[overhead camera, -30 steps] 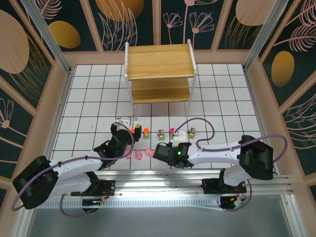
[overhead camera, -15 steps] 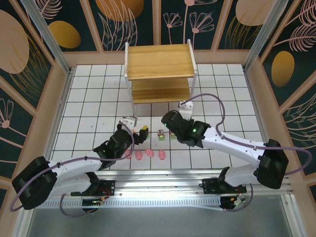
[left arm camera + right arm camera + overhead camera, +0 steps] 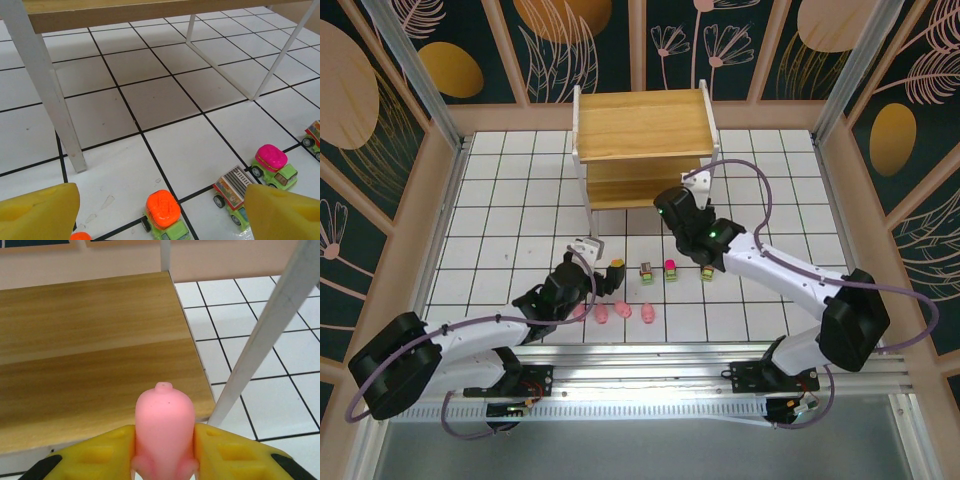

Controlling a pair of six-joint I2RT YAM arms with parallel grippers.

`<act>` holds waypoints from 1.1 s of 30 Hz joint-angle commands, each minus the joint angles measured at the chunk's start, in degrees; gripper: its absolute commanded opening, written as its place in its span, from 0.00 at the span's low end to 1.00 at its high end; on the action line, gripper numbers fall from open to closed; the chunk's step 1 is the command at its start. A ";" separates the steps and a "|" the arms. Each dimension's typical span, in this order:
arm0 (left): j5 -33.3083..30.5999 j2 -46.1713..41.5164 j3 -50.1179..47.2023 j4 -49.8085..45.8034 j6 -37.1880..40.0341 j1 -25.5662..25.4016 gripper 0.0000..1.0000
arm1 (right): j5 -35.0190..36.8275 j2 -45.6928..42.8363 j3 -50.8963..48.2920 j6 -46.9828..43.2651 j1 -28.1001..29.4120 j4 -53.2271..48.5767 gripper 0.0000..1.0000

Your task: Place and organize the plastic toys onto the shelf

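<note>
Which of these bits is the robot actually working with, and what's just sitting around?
Part of the job: shelf; pink pig gripped in the right pincer; loose pink pigs; green toy cars.
Just there: tiled table; patterned walls.

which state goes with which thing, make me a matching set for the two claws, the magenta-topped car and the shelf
Things:
1. right claw
2. left claw
3. magenta-topped car
4. shelf

States:
a. standing on the tiled floor
b. open
c. light wood, white legs
d. shut on a pink pig

Pairs: 1-d, 2-b, 3-a, 4-c
</note>
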 commanded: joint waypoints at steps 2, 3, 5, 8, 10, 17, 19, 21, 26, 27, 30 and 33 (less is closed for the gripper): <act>0.53 0.93 1.23 1.34 1.00 -0.36 0.85 | -1.19 1.97 3.11 -4.28 -1.67 4.15 0.33; 0.59 1.03 1.27 1.25 0.98 -0.40 0.85 | -1.49 2.32 3.36 -4.66 -1.95 4.51 0.33; 0.37 1.20 1.31 1.16 1.03 -0.39 0.85 | -1.91 3.00 3.67 -5.19 -2.40 5.11 0.33; -0.61 1.17 1.14 1.24 0.92 -0.41 0.85 | -2.44 4.31 4.38 -5.74 -2.85 5.62 0.33; -1.09 1.21 1.01 1.33 0.83 -0.41 0.85 | -2.86 5.09 4.89 -5.96 -3.12 5.78 0.33; -1.69 1.57 1.29 0.81 0.76 -0.36 0.85 | -3.38 8.17 6.56 -6.09 -3.73 6.06 0.33; -2.07 1.48 1.37 0.56 0.72 -0.40 0.85 | -3.14 8.85 6.84 -5.96 -3.91 5.97 0.33; -2.14 1.28 1.37 0.54 0.72 -0.39 0.85 | -3.14 9.24 6.84 -5.77 -4.09 5.97 0.33; -2.13 1.26 1.46 0.47 0.72 -0.41 0.85 | -1.94 10.30 6.67 -4.94 -4.61 5.88 0.33; -2.19 1.39 1.49 0.50 0.72 -0.41 0.85 | -1.84 10.38 6.55 -4.72 -4.69 5.79 0.33; -2.13 1.77 1.65 0.51 0.79 -0.41 0.85 | -1.67 10.60 6.41 -4.09 -4.79 5.65 0.33; -2.01 2.09 1.83 0.46 0.81 -0.41 0.85 | -1.50 11.14 6.67 -3.81 -4.87 5.44 0.34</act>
